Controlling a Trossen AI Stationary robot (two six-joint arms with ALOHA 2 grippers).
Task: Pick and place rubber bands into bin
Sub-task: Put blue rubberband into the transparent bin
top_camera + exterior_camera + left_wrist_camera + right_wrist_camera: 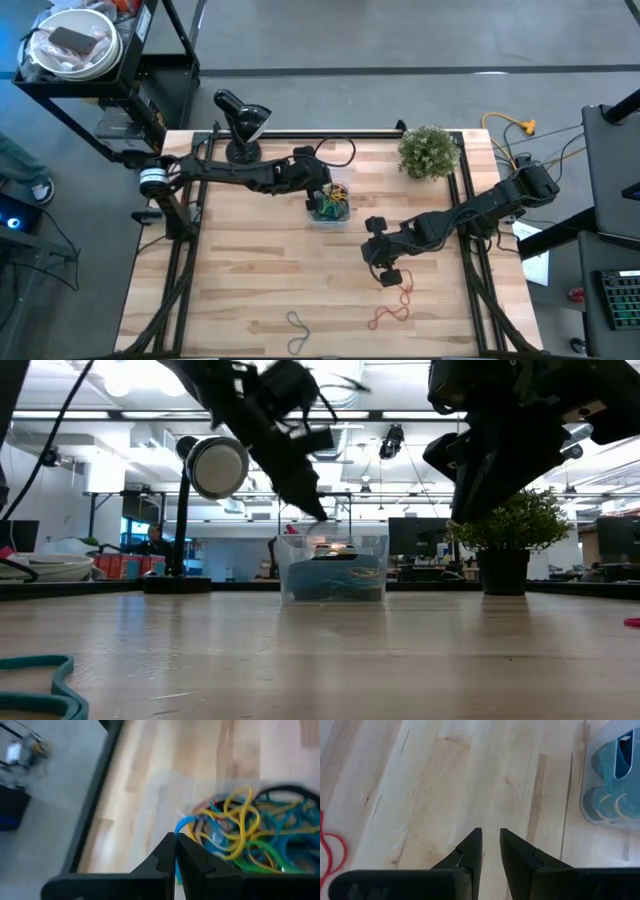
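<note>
Bands heaped in bin | left hand pinched on blue band over bin | right hand narrow, empty, above surface

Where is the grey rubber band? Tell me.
In the high view the grey rubber band lies alone near the table's front edge, left of the red bands.

I am looking at a pale, streaked wood table, filling the frame's middle. My arms and both grippers, left gripper and right gripper, are showing black. The clear bin at centre is showing a tangle of yellow, blue and green bands. Red bands are lying lower right, a grey band at bottom centre. A green plant is sitting upper right.
</note>
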